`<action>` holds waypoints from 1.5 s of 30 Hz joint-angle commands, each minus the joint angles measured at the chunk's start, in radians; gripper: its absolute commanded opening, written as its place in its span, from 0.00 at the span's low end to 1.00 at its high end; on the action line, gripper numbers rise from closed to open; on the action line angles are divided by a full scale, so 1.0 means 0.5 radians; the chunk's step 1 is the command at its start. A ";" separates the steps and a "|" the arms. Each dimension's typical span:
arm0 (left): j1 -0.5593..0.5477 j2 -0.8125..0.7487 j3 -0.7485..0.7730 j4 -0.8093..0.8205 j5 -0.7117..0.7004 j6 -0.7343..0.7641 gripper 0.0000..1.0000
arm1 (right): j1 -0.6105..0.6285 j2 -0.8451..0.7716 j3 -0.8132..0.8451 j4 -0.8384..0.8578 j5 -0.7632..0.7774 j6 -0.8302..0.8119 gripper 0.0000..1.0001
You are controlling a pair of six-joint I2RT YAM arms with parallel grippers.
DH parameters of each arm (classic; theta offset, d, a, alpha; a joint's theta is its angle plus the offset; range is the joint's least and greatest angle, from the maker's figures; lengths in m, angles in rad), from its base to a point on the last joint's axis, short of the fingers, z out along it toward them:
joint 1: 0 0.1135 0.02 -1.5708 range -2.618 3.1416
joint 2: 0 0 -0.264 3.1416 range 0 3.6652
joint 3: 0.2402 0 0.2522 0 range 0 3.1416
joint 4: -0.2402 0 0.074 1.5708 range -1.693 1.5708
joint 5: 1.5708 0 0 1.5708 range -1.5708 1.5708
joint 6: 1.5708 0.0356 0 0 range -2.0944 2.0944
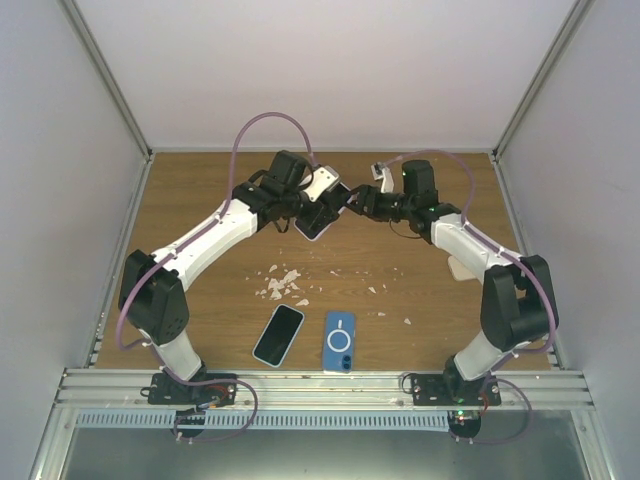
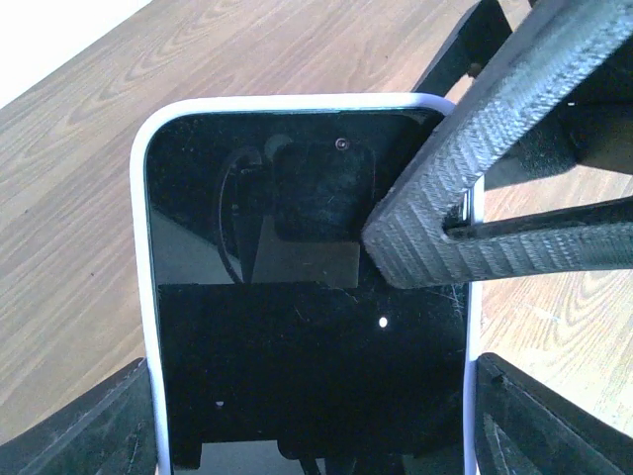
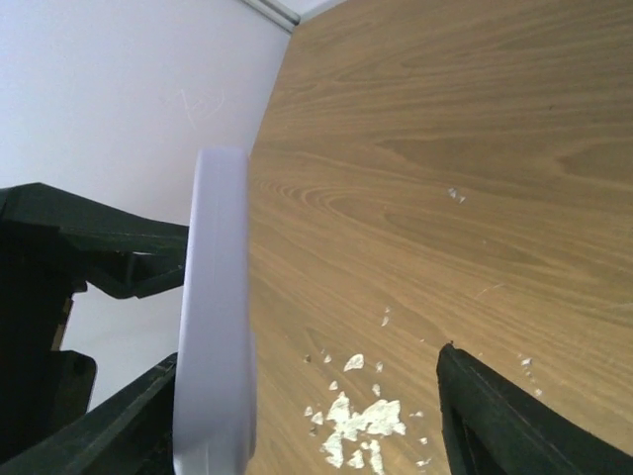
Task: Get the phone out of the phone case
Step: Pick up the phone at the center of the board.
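A black-screened phone [image 2: 307, 336] sits in a pale white phone case [image 2: 139, 287], held up above the table at the back middle [image 1: 318, 217]. My left gripper [image 2: 312, 440] is shut on it, one finger on each long side of the case. My right gripper [image 3: 307, 426] is open at the phone's upper right corner. In the right wrist view the case's edge [image 3: 213, 317] stands next to its left finger [image 3: 99, 426], and the other finger [image 3: 504, 416] is well apart from it. In the left wrist view the right gripper's fingers [image 2: 445, 228] cover that corner of the screen.
A second black phone [image 1: 278, 335] and a blue case with a white ring [image 1: 340, 341] lie near the front edge. White crumbs [image 1: 282, 285] are scattered mid-table. A beige object [image 1: 462, 268] lies beside the right arm. Enclosure walls stand on both sides and behind.
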 commanded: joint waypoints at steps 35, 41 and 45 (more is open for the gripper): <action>0.311 -0.554 -0.078 -0.179 0.945 0.276 0.99 | -0.321 -0.583 0.077 -0.045 -0.431 -0.515 0.01; 0.388 -0.609 -0.065 -0.299 1.351 0.345 0.99 | -0.383 -0.730 0.063 -0.112 -0.924 -0.834 0.00; 0.384 -0.597 -0.063 -0.378 1.627 0.405 0.99 | -0.383 -0.791 0.097 -0.323 -1.100 -1.112 0.01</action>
